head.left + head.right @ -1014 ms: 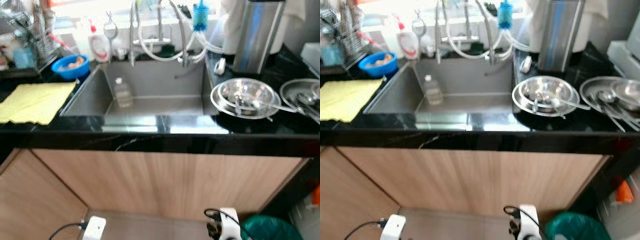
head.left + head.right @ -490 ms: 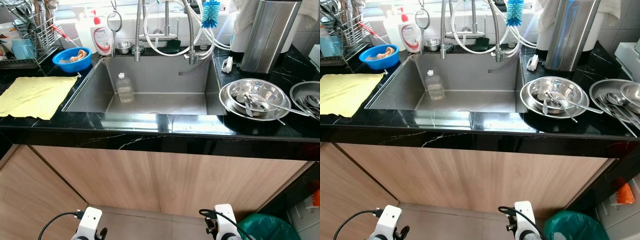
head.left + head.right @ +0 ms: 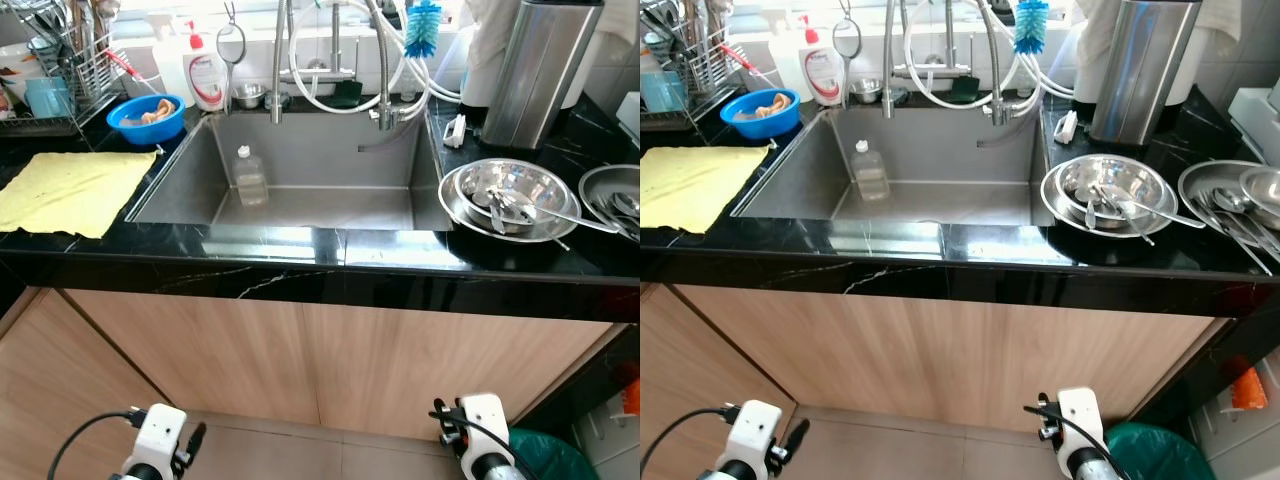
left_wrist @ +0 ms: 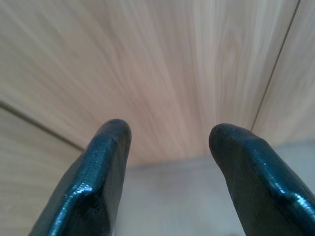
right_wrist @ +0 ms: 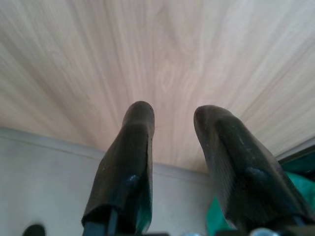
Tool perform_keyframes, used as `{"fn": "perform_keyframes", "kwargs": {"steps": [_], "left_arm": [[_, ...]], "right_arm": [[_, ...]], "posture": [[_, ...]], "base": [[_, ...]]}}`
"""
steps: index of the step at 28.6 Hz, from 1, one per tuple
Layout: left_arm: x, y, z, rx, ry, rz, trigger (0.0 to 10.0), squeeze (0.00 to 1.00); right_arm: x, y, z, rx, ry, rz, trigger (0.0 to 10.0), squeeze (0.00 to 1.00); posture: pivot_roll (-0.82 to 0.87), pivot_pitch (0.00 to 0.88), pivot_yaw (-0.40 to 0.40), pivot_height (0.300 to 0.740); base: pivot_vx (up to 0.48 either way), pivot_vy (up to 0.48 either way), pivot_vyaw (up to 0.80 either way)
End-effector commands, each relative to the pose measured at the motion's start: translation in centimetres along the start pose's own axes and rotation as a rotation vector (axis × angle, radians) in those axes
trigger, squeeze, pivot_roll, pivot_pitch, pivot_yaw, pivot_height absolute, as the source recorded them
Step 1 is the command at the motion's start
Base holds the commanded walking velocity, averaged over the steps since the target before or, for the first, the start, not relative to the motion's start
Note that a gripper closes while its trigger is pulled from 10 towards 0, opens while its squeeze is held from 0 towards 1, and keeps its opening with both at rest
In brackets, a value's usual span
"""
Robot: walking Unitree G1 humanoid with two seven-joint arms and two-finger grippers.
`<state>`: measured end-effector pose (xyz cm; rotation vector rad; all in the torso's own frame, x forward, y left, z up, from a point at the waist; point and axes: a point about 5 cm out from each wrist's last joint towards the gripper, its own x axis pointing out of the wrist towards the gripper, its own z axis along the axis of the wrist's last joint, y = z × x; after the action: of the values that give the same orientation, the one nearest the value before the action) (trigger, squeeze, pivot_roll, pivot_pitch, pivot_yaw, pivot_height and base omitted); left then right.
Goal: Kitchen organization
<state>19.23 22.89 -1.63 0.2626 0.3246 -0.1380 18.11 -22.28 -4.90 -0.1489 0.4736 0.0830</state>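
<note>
Down at your feet both arms hang low in front of the wooden cabinet front (image 3: pixel 330 360), and they've just swung outward: half a second ago the two wrists sat closer together, now they're spread wider and a touch higher. Your left gripper (image 4: pixel 170 172) has its fingers parted with nothing between them, looking at wood grain; your right gripper (image 5: pixel 172 157) is the same, fingers apart and empty, with the green bin (image 3: pixel 1150 450) just beside it. The view has steadied too; a second back it was smeared and tilted, now it's crisp, so you've likely settled square to the counter (image 3: pixel 300 265). Up on it, the yellow cloth (image 3: pixel 65 190) lies flat on your left, the sink (image 3: pixel 300 195) sits dead centre with a small clear bottle (image 3: pixel 248 178) standing in it, and the steel bowl (image 3: pixel 505 195) with utensils inside rests on your right, more steel dishes (image 3: pixel 1240 195) beyond it. Further back, the blue bowl (image 3: pixel 147 112), the soap bottle (image 3: pixel 207 78) and the dish rack (image 3: pixel 55 60) line the rear. Nothing's been touched yet, I'd say; you're staged, hands ready, everything still to sort.
</note>
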Motion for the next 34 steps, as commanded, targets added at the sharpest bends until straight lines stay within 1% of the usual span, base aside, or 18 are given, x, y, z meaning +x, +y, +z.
{"fn": "perform_keyframes", "kwargs": {"steps": [1,2,4,5,6,9,10,13,15,16,18,20,21,23,24,27,30,34], "left_arm": [[-0.2,0.3,0.8,-0.018,-0.043,0.046,10.0,0.0],[-0.5,0.3,1.9,-0.02,-0.098,0.08,10.0,0.0],[-0.8,0.2,2.9,-0.018,-0.145,0.114,10.0,0.0],[-1.1,0.0,3.4,-0.027,-0.163,0.123,10.0,0.0],[-1.4,-0.2,3.8,-0.032,-0.175,0.131,10.0,0.0],[-2.5,-0.5,4.7,-0.047,-0.203,0.169,10.0,0.0],[-2.5,-0.5,4.7,-0.047,-0.203,0.169,10.0,0.0],[-3.4,0.0,5.8,-0.04,-0.246,0.233,10.0,0.0],[-3.6,0.2,6.2,-0.04,-0.255,0.252,10.0,0.0],[-3.7,0.5,6.7,-0.041,-0.271,0.27,10.0,0.0],[-4.0,1.0,8.5,-0.038,-0.32,0.321,10.0,0.0],[-3.9,1.2,9.6,-0.031,-0.351,0.332,10.0,0.0],[-3.6,1.4,10.8,-0.025,-0.389,0.334,10.0,0.0],[-3.3,1.4,11.6,-0.023,-0.416,0.331,10.0,0.0],[-3.0,1.5,12.6,-0.033,-0.442,0.336,10.0,0.0],[-2.9,1.6,13.3,-0.04,-0.461,0.337,10.0,0.0],[-2.5,1.4,14.0,-0.04,-0.474,0.315,10.0,0.0],[-1.2,0.9,14.3,-0.033,-0.467,0.274,10.0,0.0]], "right_arm": [[0.3,-0.1,1.5,-0.006,-0.089,0.001,10.0,0.0],[0.1,-0.4,2.2,-0.031,-0.129,0.001,10.0,0.0],[-0.2,-0.6,2.7,-0.073,-0.162,0.007,10.0,0.0],[-0.5,-0.7,3.3,-0.116,-0.194,0.017,10.0,0.0],[-0.8,-0.9,3.8,-0.126,-0.217,0.017,10.0,0.0],[-2.3,-1.4,5.4,-0.126,-0.28,-0.015,10.0,0.0],[-2.3,-1.4,5.4,-0.126,-0.28,-0.015,10.0,0.0],[-3.4,-1.6,7.8,-0.145,-0.351,-0.068,10.0,0.0],[-3.7,-1.7,8.5,-0.156,-0.368,-0.087,10.0,0.0],[-3.7,-1.8,9.1,-0.154,-0.387,-0.107,10.0,0.0],[-4.0,-1.8,11.3,-0.157,-0.442,-0.153,10.0,0.0],[-4.0,-1.6,12.4,-0.169,-0.464,-0.166,10.0,0.0],[-3.8,-1.5,13.5,-0.169,-0.487,-0.173,10.0,0.0],[-3.7,-1.3,14.2,-0.16,-0.504,-0.175,10.0,0.0],[-3.6,-1.1,15.1,-0.172,-0.518,-0.181,10.0,0.0],[-3.7,-0.9,15.9,-0.173,-0.533,-0.193,10.0,0.0],[-4.0,-0.7,17.0,-0.163,-0.548,-0.248,10.0,0.0],[-3.8,-0.6,17.2,-0.136,-0.54,-0.293,10.0,0.0]], "posture": [[-0.06,0.0,0.053,0.74],[-0.05,0.0,0.046,0.74],[-0.06,0.0,0.044,0.74],[-0.06,0.0,0.041,0.74],[-0.06,0.0,0.038,0.74],[-0.05,0.0,0.033,0.74],[-0.05,0.0,0.033,0.74],[-0.05,0.0,0.029,0.74],[-0.05,0.0,0.028,0.74],[-0.05,0.0,0.03,0.74],[-0.05,0.0,0.03,0.74],[-0.05,0.0,0.03,0.74],[-0.05,0.0,0.031,0.74],[-0.05,0.0,0.033,0.74],[-0.05,0.0,0.037,0.74],[-0.05,0.0,0.038,0.74],[-0.06,0.0,0.041,0.74],[-0.07,0.0,0.044,0.74]], "base": [[0.0,0.0,0.0],[0.0,0.0,0.0],[0.0,0.0,0.0],[0.0,0.0,0.0],[0.0,0.0,0.0],[0.0,0.0,0.0],[0.0,0.0,0.0],[0.0,0.0,0.0],[0.0,0.0,0.0],[0.0,0.0,0.0],[0.0,0.0,0.0],[0.0,0.0,0.0],[0.0,0.0,0.0],[0.0,0.0,0.0],[0.0,0.0,0.0],[0.0,0.0,0.0],[0.0,0.0,0.0],[0.0,0.0,0.0]]}}
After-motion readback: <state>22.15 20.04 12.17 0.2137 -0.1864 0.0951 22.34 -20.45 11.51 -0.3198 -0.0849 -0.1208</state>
